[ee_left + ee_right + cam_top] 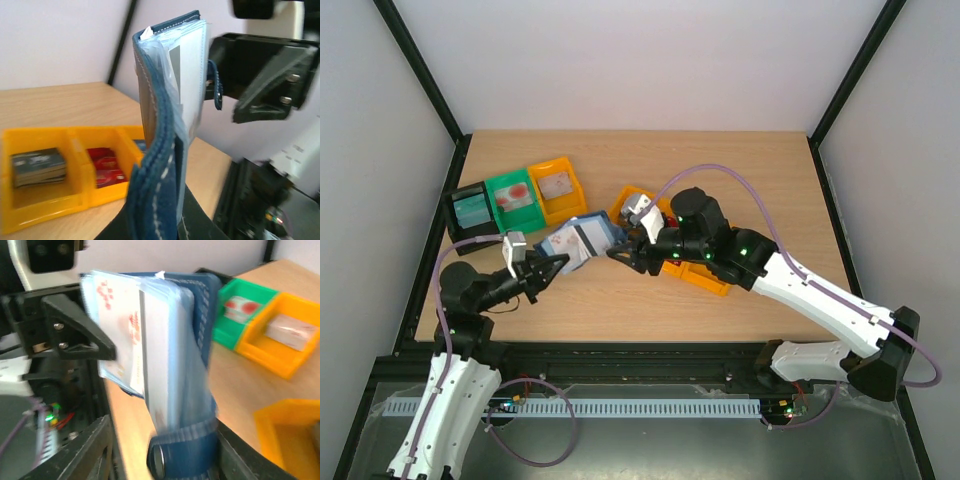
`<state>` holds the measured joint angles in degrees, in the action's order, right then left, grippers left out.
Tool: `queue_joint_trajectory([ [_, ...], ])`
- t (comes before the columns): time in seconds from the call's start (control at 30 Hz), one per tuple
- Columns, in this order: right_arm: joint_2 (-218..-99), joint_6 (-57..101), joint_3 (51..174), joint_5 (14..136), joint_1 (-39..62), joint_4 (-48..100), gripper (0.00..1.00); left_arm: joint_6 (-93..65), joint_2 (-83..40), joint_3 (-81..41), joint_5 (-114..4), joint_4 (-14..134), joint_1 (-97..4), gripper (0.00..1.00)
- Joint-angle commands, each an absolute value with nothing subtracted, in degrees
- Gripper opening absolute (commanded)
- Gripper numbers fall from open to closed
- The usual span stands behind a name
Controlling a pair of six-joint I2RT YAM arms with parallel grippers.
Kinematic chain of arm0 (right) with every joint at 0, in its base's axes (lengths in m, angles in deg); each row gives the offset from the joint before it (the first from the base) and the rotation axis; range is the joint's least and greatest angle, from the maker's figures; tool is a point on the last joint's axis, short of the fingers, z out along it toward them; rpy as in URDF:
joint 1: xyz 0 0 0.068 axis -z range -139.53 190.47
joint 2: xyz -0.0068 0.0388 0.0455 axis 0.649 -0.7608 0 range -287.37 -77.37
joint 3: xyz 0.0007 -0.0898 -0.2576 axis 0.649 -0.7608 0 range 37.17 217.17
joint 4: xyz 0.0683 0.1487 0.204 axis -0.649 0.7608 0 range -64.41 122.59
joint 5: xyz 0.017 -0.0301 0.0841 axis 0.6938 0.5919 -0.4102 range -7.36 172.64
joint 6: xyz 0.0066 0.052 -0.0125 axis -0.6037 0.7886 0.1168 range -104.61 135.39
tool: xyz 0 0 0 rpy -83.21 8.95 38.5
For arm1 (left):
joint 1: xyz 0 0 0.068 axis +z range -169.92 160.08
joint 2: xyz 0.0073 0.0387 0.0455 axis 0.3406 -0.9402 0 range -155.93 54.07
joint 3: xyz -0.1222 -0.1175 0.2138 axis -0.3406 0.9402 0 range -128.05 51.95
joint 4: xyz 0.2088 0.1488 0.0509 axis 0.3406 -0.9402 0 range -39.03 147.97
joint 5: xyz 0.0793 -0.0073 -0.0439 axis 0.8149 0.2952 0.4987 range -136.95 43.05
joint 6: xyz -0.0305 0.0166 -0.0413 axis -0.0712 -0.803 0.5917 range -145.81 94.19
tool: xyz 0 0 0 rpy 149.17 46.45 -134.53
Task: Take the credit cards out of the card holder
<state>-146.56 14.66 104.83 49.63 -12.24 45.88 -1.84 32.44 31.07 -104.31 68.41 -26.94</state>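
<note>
The navy card holder (582,238) hangs open in the air between both grippers, above the table. My left gripper (552,268) is shut on its lower edge; in the left wrist view the holder (159,150) rises edge-on out of the jaws, with pale plastic pockets. My right gripper (623,256) is open around the holder's other end. In the right wrist view the snap tab (182,452) sits between the spread fingers. A white card with reddish print (120,325) shows in the pockets. A dark grey card stack (39,166) and red cards (105,169) lie in the orange tray (75,200).
The orange three-compartment tray (705,277) lies under the right arm, partly hidden. Black (470,210), green (512,197) and orange (556,185) bins stand at the back left, each holding something. Black frame posts rise at the table's corners.
</note>
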Motion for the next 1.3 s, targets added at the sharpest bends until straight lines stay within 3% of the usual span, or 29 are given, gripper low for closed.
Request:
queue_joint_trajectory([
  [0.0,-144.37,19.82,106.88,66.86,-11.85,45.01,0.48,-5.67,32.74,28.80,-87.46,61.50,-26.42,0.02],
  [0.1,-144.38,21.02,107.86,65.17,-11.89,44.60,0.37,-8.00,32.71,28.37,-83.36,59.32,-26.46,0.02],
  [0.27,-147.06,21.14,104.33,44.89,-16.82,33.94,0.25,-8.89,32.46,28.03,-83.81,58.52,-26.51,0.02],
  [0.4,-152.52,20.85,106.09,40.41,-18.22,31.05,0.21,-4.81,32.80,28.63,-97.21,64.20,-26.50,0.02],
  [0.53,-152.21,23.36,102.55,37.53,-13.48,24.35,0.18,-2.18,33.44,28.73,-109.33,70.15,-26.91,0.02],
  [0.97,-154.61,24.76,101.28,31.07,-11.60,24.96,0.17,-0.68,33.15,29.62,-114.29,75.60,-27.65,0.02],
  [1.27,-154.01,17.58,100.42,19.75,-11.61,29.78,0.19,-0.84,32.89,29.57,-113.89,75.17,-27.65,0.02],
])
